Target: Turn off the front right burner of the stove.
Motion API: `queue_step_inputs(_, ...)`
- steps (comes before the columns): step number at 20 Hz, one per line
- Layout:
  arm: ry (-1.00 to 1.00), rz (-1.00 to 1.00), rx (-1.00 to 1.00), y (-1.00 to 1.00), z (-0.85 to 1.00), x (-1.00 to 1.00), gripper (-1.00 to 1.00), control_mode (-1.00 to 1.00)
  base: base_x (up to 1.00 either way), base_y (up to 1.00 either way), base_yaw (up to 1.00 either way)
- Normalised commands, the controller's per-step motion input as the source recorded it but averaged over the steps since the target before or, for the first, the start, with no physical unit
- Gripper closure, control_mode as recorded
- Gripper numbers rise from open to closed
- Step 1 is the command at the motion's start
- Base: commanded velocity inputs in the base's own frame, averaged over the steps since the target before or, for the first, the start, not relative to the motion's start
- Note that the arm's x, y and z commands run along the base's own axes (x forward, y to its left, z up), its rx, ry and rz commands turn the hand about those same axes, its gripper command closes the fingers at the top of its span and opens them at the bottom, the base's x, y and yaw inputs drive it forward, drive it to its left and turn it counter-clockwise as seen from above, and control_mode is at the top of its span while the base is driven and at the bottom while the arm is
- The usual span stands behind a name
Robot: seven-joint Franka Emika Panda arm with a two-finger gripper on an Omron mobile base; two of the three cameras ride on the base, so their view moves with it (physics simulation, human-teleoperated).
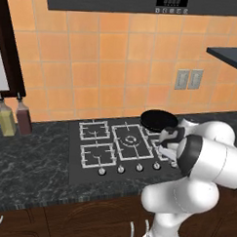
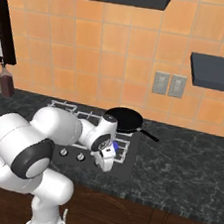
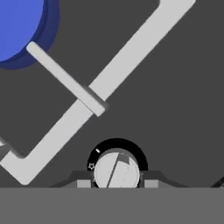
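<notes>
While the arm (image 1: 206, 158) bends low over the stove (image 1: 88, 175), its bulk covers that cooktop's right side in the left base view, so only three grates and four knobs (image 1: 120, 169) show clearly, a fifth half hidden at the arm's edge. One black pan (image 2: 125, 119) sits on the rear right grate, its handle pointing toward 3 o'clock in the right base view. Two bottles (image 1: 15, 118) stand side by side on the bench (image 1: 30, 165), one yellowish and one dark red. Two grey outlets (image 2: 169, 84) sit on the tiled wall.

At the stove's front right corner lies the burner (image 2: 121, 148), mostly hidden by the hand (image 2: 104, 155); a sliver of blue shows beside the wrist. In the hand view its blue flame disc (image 3: 19, 26) is cut off at 11 o'clock, grey grate bars (image 3: 109, 83) crossing the middle. One silver knob (image 3: 117, 170) sits at 6 o'clock, between the two fingertips (image 3: 83, 183), whose grey pads flank it just beside its rim; the jaws are spread about it, and I cannot tell whether they touch.
</notes>
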Motion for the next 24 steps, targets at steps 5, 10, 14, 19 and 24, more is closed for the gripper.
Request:
queue_step_inputs(5, 0.13, -0.38, 0.14, -0.11, -0.01, -0.01, 1.00, -1.00, 0.00, 0.00, 0.00)
queue_step_inputs(10, 0.13, -0.56, 0.11, -0.05, -0.07, -0.08, 1.00, -1.00, 0.00, 0.00, 0.00)
queue_step_inputs(14, 0.08, -0.63, 0.07, 0.00, -0.13, -0.16, 1.00, -1.00, 0.00, 0.00, 0.00)
queue_step_inputs(19, 0.08, -0.68, 0.04, 0.00, -0.18, -0.03, 1.00, -1.00, 0.00, 0.00, 0.00)
queue_step_inputs(24, 0.09, -0.73, 0.03, 0.00, -0.25, -0.01, 1.00, -1.00, 0.00, 0.00, 0.00)
